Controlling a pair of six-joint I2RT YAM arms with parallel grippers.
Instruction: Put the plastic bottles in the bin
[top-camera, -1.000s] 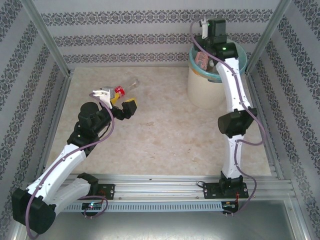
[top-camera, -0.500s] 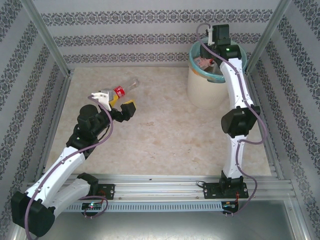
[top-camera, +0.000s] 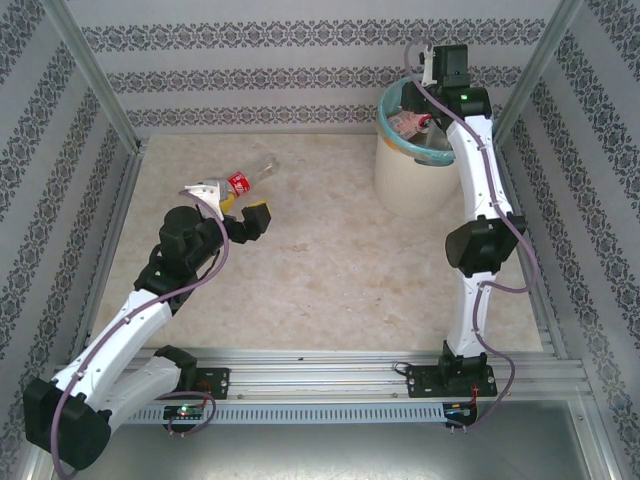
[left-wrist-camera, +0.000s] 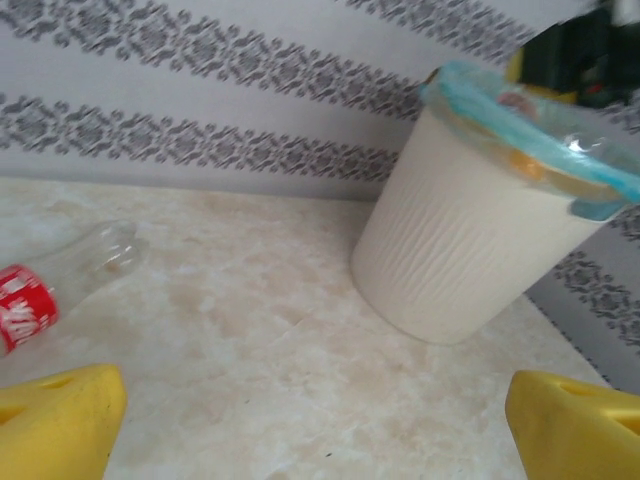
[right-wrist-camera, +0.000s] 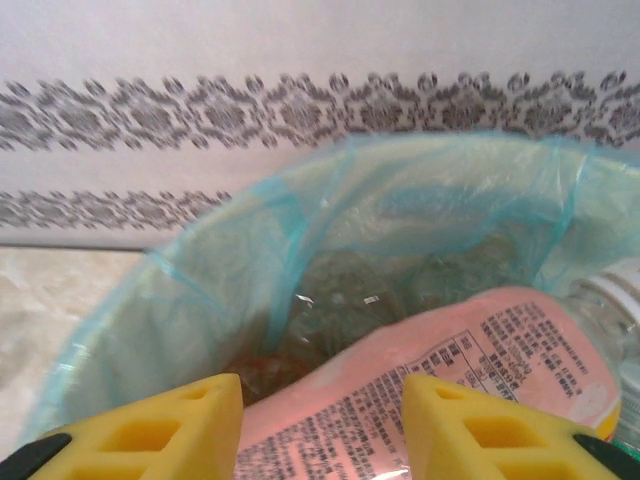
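The bin (top-camera: 415, 170) stands far right. The right gripper (right-wrist-camera: 320, 420) hangs narrow over it with the pink-labelled bottle (right-wrist-camera: 480, 370) between its jaws; whether it is gripped I cannot tell. The left gripper (left-wrist-camera: 315, 400), wide, should swing left to straddle the red-labelled bottle (left-wrist-camera: 60, 285) on the worktop (top-camera: 330, 250).

- Left arm (top-camera: 120, 325): is reaching forward from the near-left base. The elbow is folded low beside the base and the forearm is slanting up toward the table's middle.
- Left gripper (top-camera: 232, 203) (left-wrist-camera: 315, 430): is tilting slightly downward, jaws standing wide apart.
- Right arm (top-camera: 480, 180): is rising tall from the near-right base, bending at mid-height and stretching toward the far right corner.
- Right gripper (top-camera: 428, 78) (right-wrist-camera: 320, 420): is hanging at the arm's far end, jaws standing partly apart; whether they are pinching anything cannot be told.
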